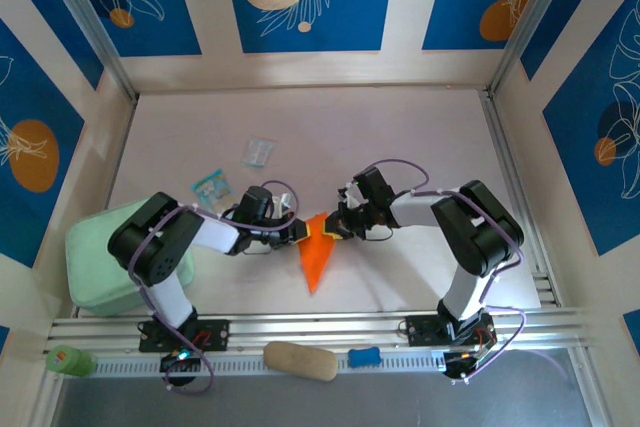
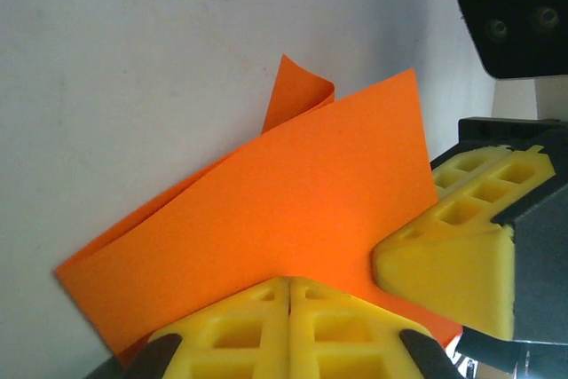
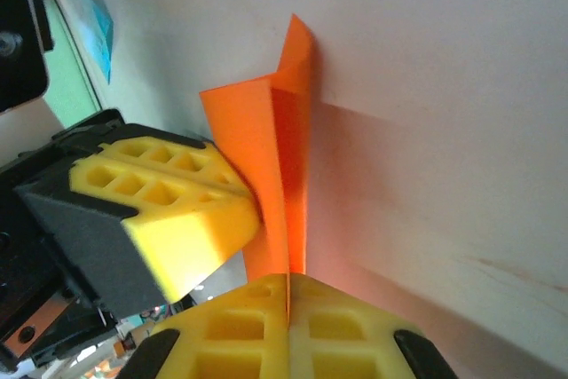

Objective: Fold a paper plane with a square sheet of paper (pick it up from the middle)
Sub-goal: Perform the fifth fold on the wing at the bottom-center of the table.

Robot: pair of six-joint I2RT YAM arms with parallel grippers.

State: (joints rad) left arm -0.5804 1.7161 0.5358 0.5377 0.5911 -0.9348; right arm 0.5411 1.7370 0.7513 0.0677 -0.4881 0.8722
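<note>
- Thin, matte, bright orange paper sheet [image 1: 314, 255], folded into a narrow pointed wedge with crisp creases. It sits at the middle of the pale, smooth tabletop [image 1: 420, 137], between the two arms.
- From the top view I read its long axis as running near to far. The pointed tip aims toward the arm bases, and the wide end lies away from them, at the end effectors.
- In the wrist views the layers stand up on edge rather than lying flat. One loose corner curls up past the top edge. I cannot tell whether the tip touches the tabletop.
- Left end effector [image 2: 289, 283]: yellow moulded plastic fingers with a lattice of square pockets, pressed together and up against the paper's broad face.
- Right end effector [image 3: 287, 280]: same yellow lattice fingers, closed, with a folded edge of the paper pinched in the seam between them.
- The two end effectors sit just beside each other at the wide end, one on each side of the paper.
- Off to the left: a soft-looking, rounded mint green pad [image 1: 100, 262], a small blue-and-white packet [image 1: 211, 186] and a crumpled clear wrapper [image 1: 257, 152], all well apart from the paper.
</note>
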